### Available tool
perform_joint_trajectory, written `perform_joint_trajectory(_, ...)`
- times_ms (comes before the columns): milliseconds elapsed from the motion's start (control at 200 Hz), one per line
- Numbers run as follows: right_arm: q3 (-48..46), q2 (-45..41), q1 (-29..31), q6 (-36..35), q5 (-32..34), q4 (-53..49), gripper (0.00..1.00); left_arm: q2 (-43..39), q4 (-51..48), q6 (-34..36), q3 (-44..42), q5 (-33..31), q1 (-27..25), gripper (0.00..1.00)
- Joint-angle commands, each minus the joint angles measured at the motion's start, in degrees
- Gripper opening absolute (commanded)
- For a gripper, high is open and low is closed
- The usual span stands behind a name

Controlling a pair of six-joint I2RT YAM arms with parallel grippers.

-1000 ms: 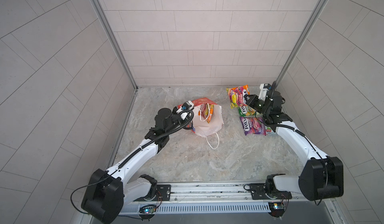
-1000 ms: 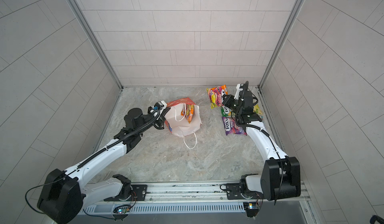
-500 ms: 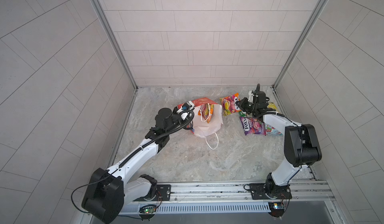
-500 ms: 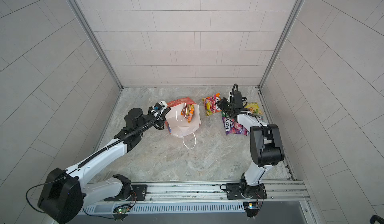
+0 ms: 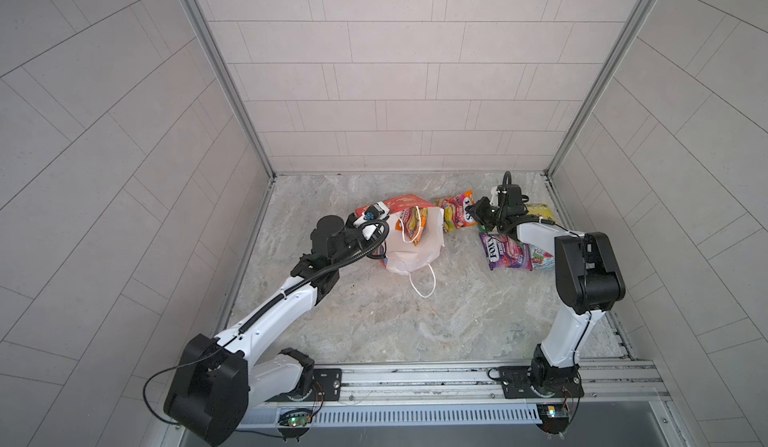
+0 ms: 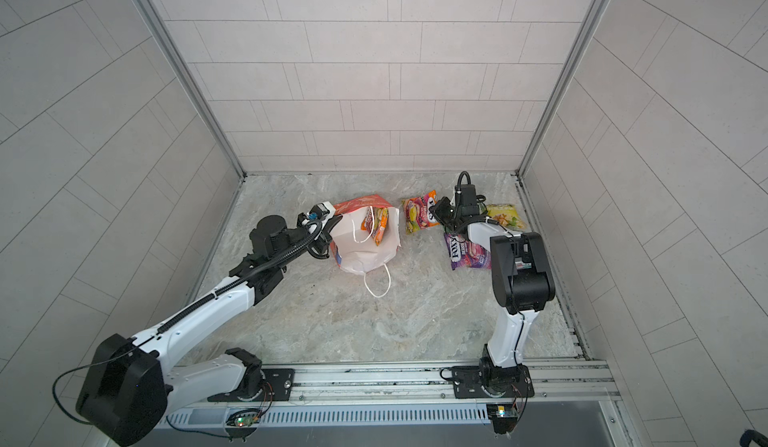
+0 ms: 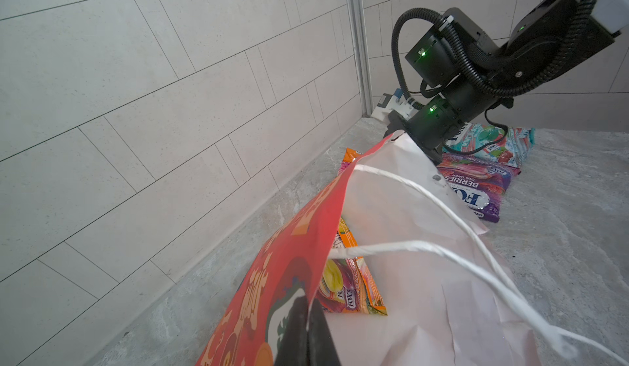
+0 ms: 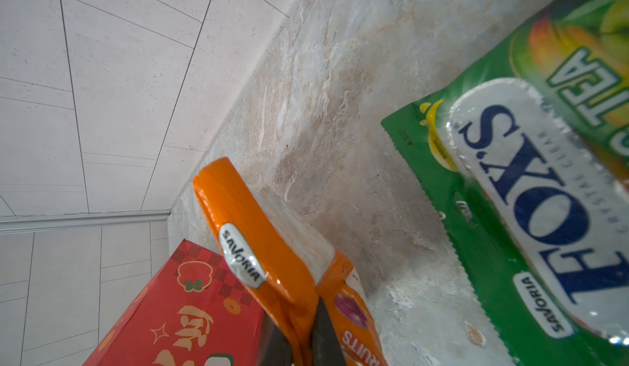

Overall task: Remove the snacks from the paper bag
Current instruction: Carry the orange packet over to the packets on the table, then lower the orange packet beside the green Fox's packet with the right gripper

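Snack (image 7: 347, 289) inside paper bag (image 7: 292, 245) half hidden; left tool (image 7: 308, 304) pinches its rim, right tool (image 8: 296, 313) an orange packet (image 8: 245, 218).

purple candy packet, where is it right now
In both top views the purple candy packet lies flat on the table, on the right side, between the paper bag and the teal packet.
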Motion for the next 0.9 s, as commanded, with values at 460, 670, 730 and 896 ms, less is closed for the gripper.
perform_joint_trajectory(460, 7.10, 4.46, -0.56, -6.00, 0.37, -9.41, 0.21, -0.66, 0.66, 0.86, 0.03, -0.66, 0.12, 0.00)
perform_joint_trajectory(670, 8.24, 5.76, -0.59, -6.70, 0.63, -10.70, 0.23, -1.08, 0.51, 0.86, -0.04, -0.83, 0.12, 0.00)
perform_joint_trajectory(730, 8.24, 5.55, -0.58, -6.96, 0.72, -11.21, 0.23, -1.27, 0.32, 0.89, -0.04, -0.84, 0.12, 0.00)
perform_joint_trajectory(896, 8.27, 3.50, -0.61, -8.39, 1.65, -13.38, 0.25, -1.33, 0.33, 0.91, -0.05, -0.84, 0.10, 0.00)
